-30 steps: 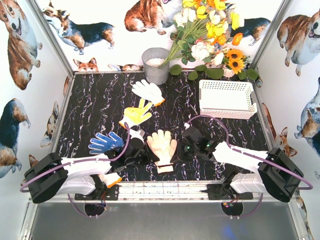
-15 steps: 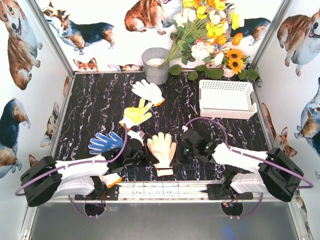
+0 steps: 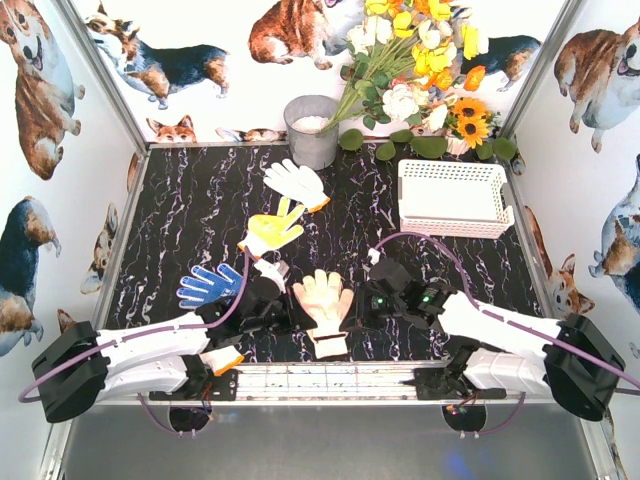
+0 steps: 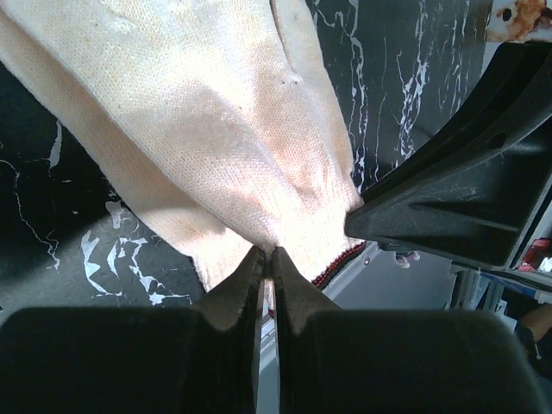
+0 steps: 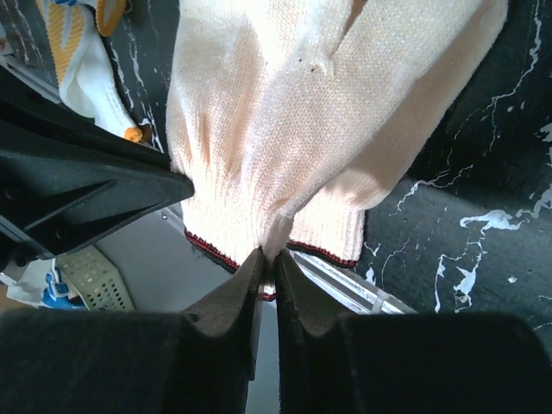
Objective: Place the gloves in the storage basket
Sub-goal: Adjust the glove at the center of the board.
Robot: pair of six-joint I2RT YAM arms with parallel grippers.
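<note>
A beige glove (image 3: 323, 297) lies at the near middle of the table, cuff towards the near edge. My left gripper (image 3: 300, 318) is shut on the cuff's left side, seen in the left wrist view (image 4: 267, 254) pinching the knit of the beige glove (image 4: 216, 129). My right gripper (image 3: 352, 312) is shut on the cuff's right side, with the red-edged cuff of the beige glove (image 5: 285, 129) bunched between its jaws (image 5: 269, 256). A blue glove (image 3: 207, 286), a yellow glove (image 3: 272, 230) and a white glove (image 3: 295, 182) lie to the left and behind. The white storage basket (image 3: 455, 228) stands at the back right.
A grey metal bucket (image 3: 311, 130) stands at the back middle, with a bunch of flowers (image 3: 420, 60) beside it. A piece of white and orange fabric (image 3: 222, 358) shows under my left arm. The metal rail of the table's near edge (image 3: 330, 378) lies just in front of the cuff.
The beige glove has slid a little towards the near edge with both grippers on its cuff. Both arms have drawn back and their rear links have swung outwards.
</note>
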